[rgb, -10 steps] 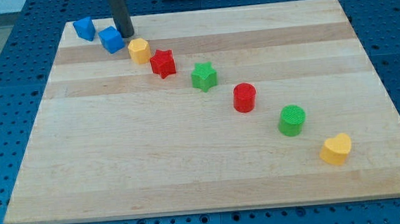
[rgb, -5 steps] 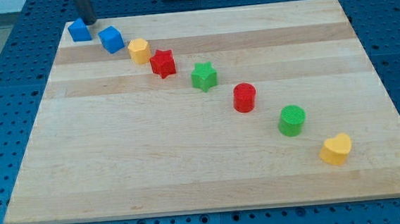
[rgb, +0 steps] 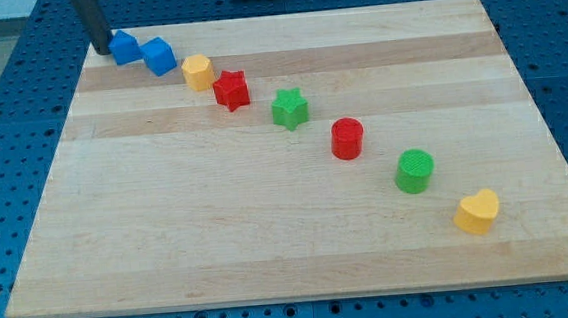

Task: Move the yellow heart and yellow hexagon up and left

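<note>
The yellow hexagon (rgb: 197,72) sits near the view's top left, in a diagonal row of blocks. The yellow heart (rgb: 478,211) lies at the row's other end, near the view's bottom right. My tip (rgb: 102,49) is at the board's top left corner, touching the left side of the leftmost blue block (rgb: 124,47). It is well left of the yellow hexagon and far from the yellow heart.
The row runs from a second blue block (rgb: 159,55) past the hexagon to a red star (rgb: 230,90), a green star (rgb: 289,109), a red cylinder (rgb: 347,139) and a green cylinder (rgb: 415,170). The wooden board (rgb: 269,230) lies on a blue perforated table.
My tip moved left from beside the second blue block, around the top of the leftmost blue block, to its left side. That blue block shifted slightly right. The yellow blocks have not moved.
</note>
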{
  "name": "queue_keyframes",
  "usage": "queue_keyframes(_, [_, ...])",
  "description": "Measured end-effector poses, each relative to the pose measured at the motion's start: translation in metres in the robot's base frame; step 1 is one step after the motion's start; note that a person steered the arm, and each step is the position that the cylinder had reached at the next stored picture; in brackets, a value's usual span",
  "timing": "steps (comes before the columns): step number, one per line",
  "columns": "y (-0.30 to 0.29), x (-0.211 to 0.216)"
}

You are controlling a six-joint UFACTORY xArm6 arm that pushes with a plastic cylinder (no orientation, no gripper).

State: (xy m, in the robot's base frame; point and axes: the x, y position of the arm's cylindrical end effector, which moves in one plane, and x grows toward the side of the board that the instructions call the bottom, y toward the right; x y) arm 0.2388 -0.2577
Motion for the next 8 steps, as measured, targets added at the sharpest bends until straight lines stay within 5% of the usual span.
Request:
queue_keyframes(2, [0.035, 0.006])
queue_keyframes(4, [-0.012, 0.072])
queue_keyframes(6, [0.101, 0.085])
queue_keyframes(8, [0.149, 0.07])
